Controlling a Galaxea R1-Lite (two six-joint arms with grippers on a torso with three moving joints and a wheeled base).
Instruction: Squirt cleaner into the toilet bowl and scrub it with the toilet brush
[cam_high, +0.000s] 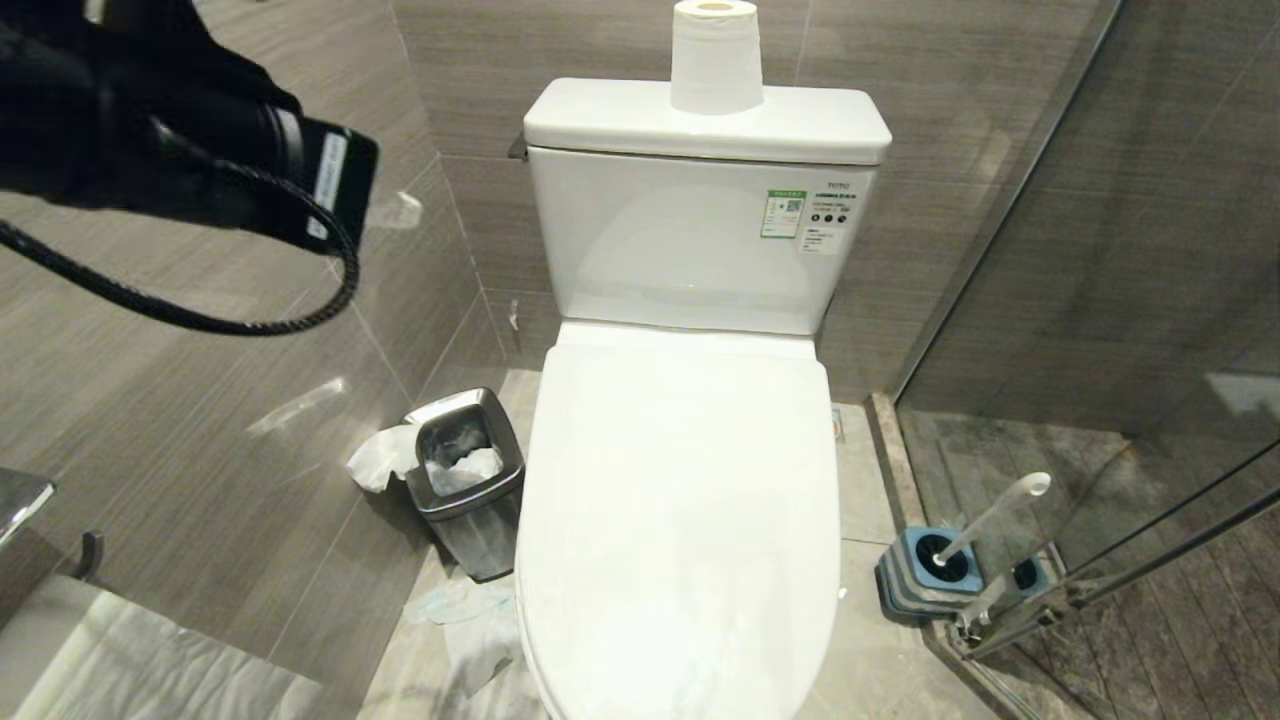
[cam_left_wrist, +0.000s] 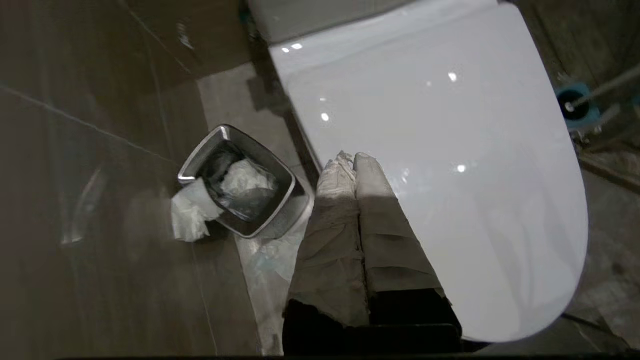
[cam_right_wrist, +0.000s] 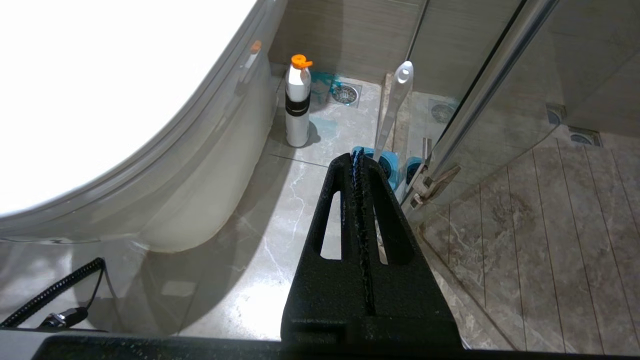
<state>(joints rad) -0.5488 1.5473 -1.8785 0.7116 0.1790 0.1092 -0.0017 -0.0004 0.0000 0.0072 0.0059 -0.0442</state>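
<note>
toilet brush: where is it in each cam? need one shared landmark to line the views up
Head view: toilet brush at lower right, standing tilted in the blue-topped holder beside the glass door.
Left wrist view: only a strip of handle at the right edge, rising from the holder.
Right wrist view: handle upper centre, beyond the shut right gripper.
Shared landmark: the blue-topped holder.

"TOTO" on the cistern (cam_high: 690, 250) label (cam_high: 838, 186); rest too small to read.
</note>
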